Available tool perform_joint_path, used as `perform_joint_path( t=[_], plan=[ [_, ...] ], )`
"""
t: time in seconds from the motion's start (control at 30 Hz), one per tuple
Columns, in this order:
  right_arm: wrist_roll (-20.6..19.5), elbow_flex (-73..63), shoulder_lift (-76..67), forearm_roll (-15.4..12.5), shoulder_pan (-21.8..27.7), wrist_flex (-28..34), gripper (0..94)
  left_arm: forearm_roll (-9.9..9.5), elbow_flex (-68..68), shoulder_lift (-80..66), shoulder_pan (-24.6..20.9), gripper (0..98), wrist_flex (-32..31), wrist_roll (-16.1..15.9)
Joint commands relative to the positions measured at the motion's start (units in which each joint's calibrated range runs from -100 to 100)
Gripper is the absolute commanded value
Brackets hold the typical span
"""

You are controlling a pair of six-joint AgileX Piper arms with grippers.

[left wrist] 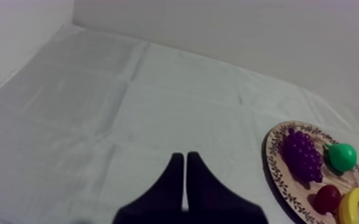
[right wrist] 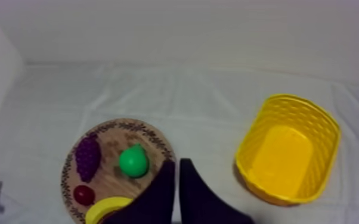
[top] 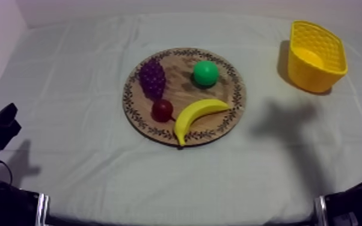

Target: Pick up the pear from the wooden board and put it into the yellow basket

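The green pear [top: 205, 73] lies on the round wooden board [top: 180, 66] at mid-table, toward its far right side. The yellow basket [top: 306, 75] stands at the far right with nothing in it. My left gripper [top: 8, 114] rests low at the left edge; in the left wrist view its fingers [left wrist: 185, 164] lie together as a narrow wedge over bare cloth, well left of the pear [left wrist: 342, 156]. My right gripper [right wrist: 178, 173] is shut on nothing, hanging above the cloth between the pear [right wrist: 133, 161] and the basket [right wrist: 289, 97].
Also on the board are purple grapes [top: 152, 78], a small red fruit [top: 162, 110] and a banana [top: 198, 114] along the near rim. My right arm [top: 355, 204] shows at the lower right edge. Walls close off the back and the left side.
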Motion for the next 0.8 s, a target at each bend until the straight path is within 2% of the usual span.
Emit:
perform_joint_path(
  t=[0.0,0.17,0.77],
  plan=[
    [-0.3,-7.5,6.8,-0.4,-1.1,1.8,0.4,0.02,0.0,0.0,0.0,0.1,0.0,0.0],
    [-1.9,-12.2,15.5,-0.3,-3.6,3.6,0.4,0.02,0.0,0.0,0.0,0.1,0.0,0.0],
    [-9.9,-15.5,37.3,2.1,-8.7,-0.7,0.2,0.02,0.0,0.0,0.0,0.1,0.0,0.0]
  ],
)
